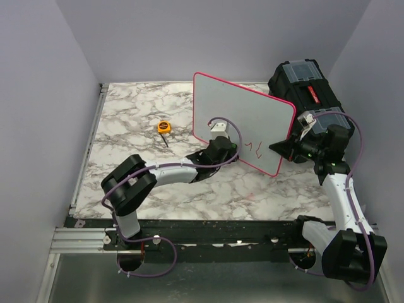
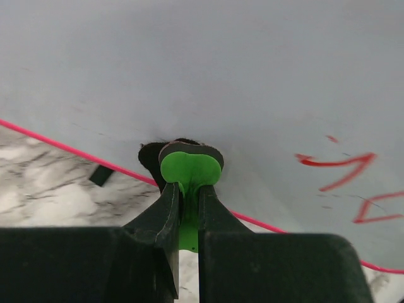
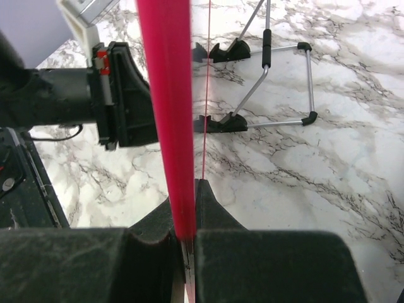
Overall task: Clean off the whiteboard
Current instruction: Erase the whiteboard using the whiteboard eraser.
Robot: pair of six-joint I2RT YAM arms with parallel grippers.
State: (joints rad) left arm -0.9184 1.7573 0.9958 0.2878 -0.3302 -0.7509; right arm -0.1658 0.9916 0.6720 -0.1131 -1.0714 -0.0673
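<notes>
The whiteboard (image 1: 243, 113), white with a pink-red rim, stands tilted on the marble table. A few red marker strokes (image 1: 255, 149) sit near its lower right; they also show in the left wrist view (image 2: 341, 169). My left gripper (image 1: 232, 148) is shut on a green-handled eraser (image 2: 190, 169), whose dark pad presses on the board (image 2: 202, 69) near its bottom rim, left of the strokes. My right gripper (image 1: 282, 149) is shut on the board's right edge; the pink rim (image 3: 165, 113) runs up between its jaws (image 3: 189, 192).
A black toolbox (image 1: 307, 87) stands behind the board at the right. An orange tape measure (image 1: 164, 127) lies left of the board with a thin dark stick (image 1: 165, 140) beside it. The board's wire stand (image 3: 271, 82) rests on the table behind it.
</notes>
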